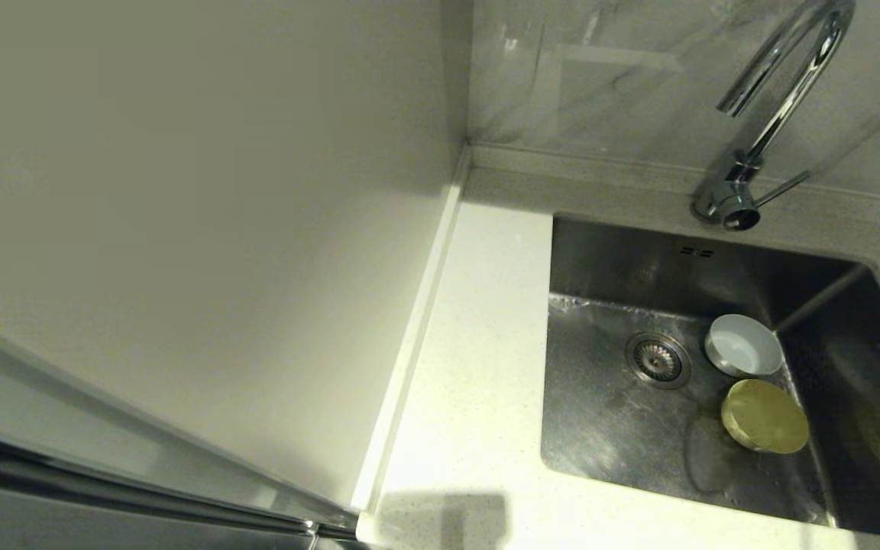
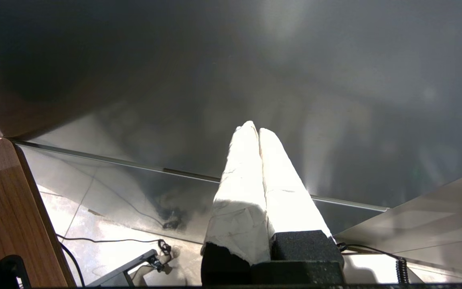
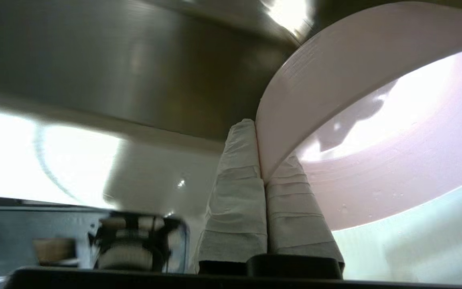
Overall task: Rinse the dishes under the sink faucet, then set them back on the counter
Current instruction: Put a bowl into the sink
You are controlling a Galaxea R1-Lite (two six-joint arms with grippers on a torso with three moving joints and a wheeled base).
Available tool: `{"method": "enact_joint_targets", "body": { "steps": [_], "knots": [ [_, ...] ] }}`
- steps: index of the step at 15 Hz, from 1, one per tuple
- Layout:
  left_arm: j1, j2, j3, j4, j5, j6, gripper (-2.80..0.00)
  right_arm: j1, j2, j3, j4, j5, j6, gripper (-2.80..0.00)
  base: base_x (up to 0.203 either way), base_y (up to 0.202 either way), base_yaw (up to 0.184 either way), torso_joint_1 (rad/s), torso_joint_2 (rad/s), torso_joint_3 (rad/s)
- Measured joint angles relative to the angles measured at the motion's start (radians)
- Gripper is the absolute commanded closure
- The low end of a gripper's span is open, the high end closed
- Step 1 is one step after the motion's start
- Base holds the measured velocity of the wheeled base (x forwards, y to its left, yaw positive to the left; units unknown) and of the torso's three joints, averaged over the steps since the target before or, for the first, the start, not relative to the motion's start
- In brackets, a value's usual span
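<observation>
Right gripper (image 3: 261,160) pinches the rim of the pale pink round bowl (image 3: 375,132), one finger inside and one outside its wall, carrying it by the edge over the brushed stainless-steel sink (image 1: 608,412), presumably for rinsing; left gripper (image 2: 258,138) parked, fingers together.

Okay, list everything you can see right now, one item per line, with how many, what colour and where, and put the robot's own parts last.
pink bowl: one, pale pink, rim pinched in the right claw over the sink's right side
blue-grey bowl: one, pale, in the sink beside the drain strainer
yellow-green bowl: one, in the sink, nearer than the blue-grey one
sink: one, brushed steel, set in the counter
drain strainer: one, metal, sink floor
faucet: one, chrome, behind the sink
counter: one, off-white speckled, left of the sink
right claw: one, white-wrapped fingers, shut on the pink bowl
left claw: one, white-wrapped, shut, parked away from the sink
</observation>
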Motion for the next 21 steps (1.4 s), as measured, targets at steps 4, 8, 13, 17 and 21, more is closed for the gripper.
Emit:
{"method": "enact_joint_targets", "body": {
  "steps": [4, 8, 13, 17, 21],
  "knots": [
    [0.0, 0.0, 0.0, 0.0, 0.0, 0.0, 0.0, 0.167, -0.093, 0.243, -0.316, 0.091, -0.137, 0.0, 0.0, 0.0, 0.0, 0.0, 0.0, 0.0],
    [0.0, 0.0, 0.0, 0.0, 0.0, 0.0, 0.0, 0.33, -0.078, 0.29, -0.476, 0.102, -0.167, 0.0, 0.0, 0.0, 0.0, 0.0, 0.0, 0.0],
    [0.0, 0.0, 0.0, 0.0, 0.001, 0.0, 0.0, 0.428, 0.05, 0.302, -0.674, 0.094, -0.289, 0.0, 0.0, 0.0, 0.0, 0.0, 0.0, 0.0],
    [0.0, 0.0, 0.0, 0.0, 0.0, 0.0, 0.0, 0.452, 0.221, 0.292, -0.833, 0.078, -0.324, 0.0, 0.0, 0.0, 0.0, 0.0, 0.0, 0.0],
    [0.0, 0.0, 0.0, 0.0, 0.0, 0.0, 0.0, 0.457, 0.424, 0.286, -1.098, 0.059, -0.343, 0.0, 0.0, 0.0, 0.0, 0.0, 0.0, 0.0]
  ]
}}
